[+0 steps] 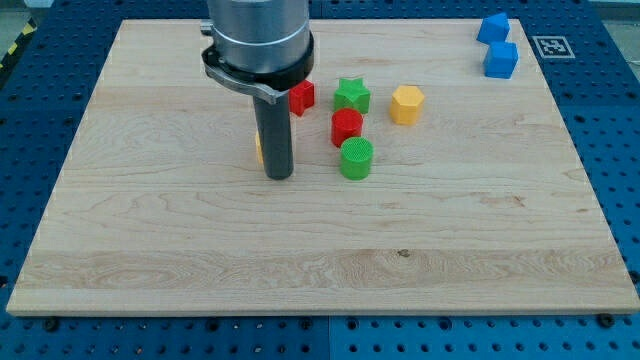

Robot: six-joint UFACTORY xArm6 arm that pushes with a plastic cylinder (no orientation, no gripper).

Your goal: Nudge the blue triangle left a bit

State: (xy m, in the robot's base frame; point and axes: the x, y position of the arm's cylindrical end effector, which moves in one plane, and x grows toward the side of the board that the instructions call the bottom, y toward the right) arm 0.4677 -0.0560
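Note:
Two blue blocks sit at the view's top right corner of the wooden board (150, 250). The upper blue block (493, 27) has slanted sides and looks like the triangle. The lower blue block (501, 60) looks like a cube. My rod comes down from the top centre and my tip (279, 177) rests on the board left of centre. It is far to the left of both blue blocks and touches neither.
A red block (303, 96), a green star (352, 95) and a yellow hexagon (407, 104) stand in a row. A red cylinder (347, 127) and a green cylinder (356, 158) sit right of my tip. A yellow-orange block (258, 148) peeks out behind the rod.

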